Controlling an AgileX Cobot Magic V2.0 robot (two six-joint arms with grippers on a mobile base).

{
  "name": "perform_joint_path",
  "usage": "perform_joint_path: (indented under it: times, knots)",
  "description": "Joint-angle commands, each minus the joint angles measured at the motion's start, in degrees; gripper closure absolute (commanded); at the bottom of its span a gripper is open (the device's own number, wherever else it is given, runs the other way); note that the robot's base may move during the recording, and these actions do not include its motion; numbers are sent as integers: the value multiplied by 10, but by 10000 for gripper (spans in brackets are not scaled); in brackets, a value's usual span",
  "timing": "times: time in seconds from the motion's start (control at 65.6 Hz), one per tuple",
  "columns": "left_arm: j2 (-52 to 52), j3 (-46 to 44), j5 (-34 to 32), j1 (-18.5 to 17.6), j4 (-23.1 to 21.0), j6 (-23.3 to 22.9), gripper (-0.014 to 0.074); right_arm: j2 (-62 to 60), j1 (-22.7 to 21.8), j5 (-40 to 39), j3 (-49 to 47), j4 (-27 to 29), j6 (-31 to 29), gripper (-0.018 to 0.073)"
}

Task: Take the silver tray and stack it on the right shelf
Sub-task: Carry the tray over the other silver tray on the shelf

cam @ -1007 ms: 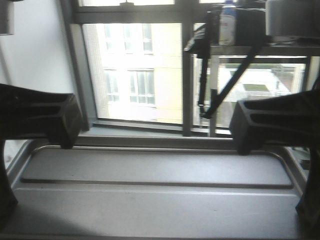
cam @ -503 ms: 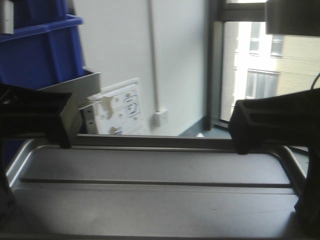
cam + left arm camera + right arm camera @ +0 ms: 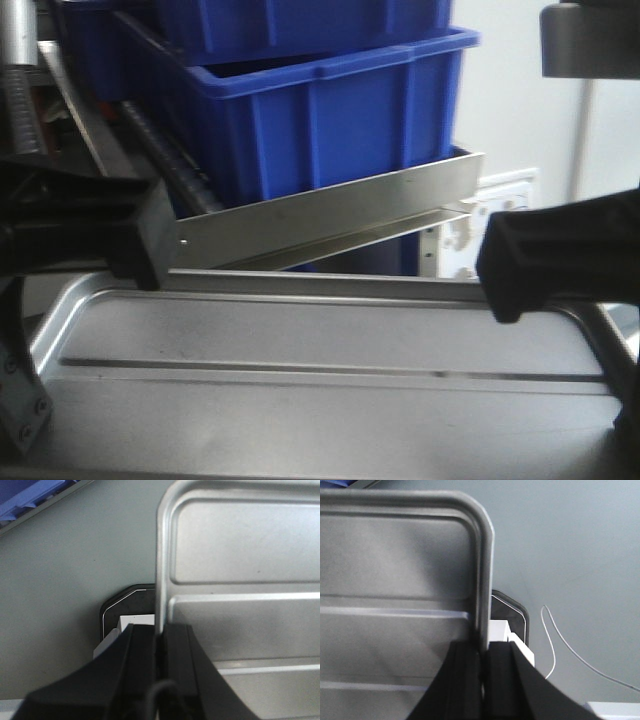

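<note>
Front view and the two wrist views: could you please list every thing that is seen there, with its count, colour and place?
silver tray: one, shiny silver, in the foreground, held at its left and right rims
bins: at least two, blue, stacked behind the silver tray
steel rail: one, silver, slanting below the bins
wall: one, white, behind at the right
panel: one, white, on the wall, partly hidden
floor: grey, below the silver tray
cable: one, thin and white, on the floor at the right
left gripper: one, black, shut on the left rim
right gripper: one, black, shut on the right rim
</note>
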Motion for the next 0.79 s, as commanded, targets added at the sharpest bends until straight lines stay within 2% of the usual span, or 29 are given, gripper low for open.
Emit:
perform_joint_path:
  times: [0.0, 0.58, 0.778]
  knots:
    - [-15, -12, 38, -5, 20, 7, 697, -12, -2, 62, -14, -30, -5, 490]
    - [-15, -12, 38, -5, 20, 7, 697, -12, -2, 175, -14, -30, -5, 490]
    - [-15, -12, 38, -5, 20, 7, 697, -13, -2, 182, -14, -30, -5, 490]
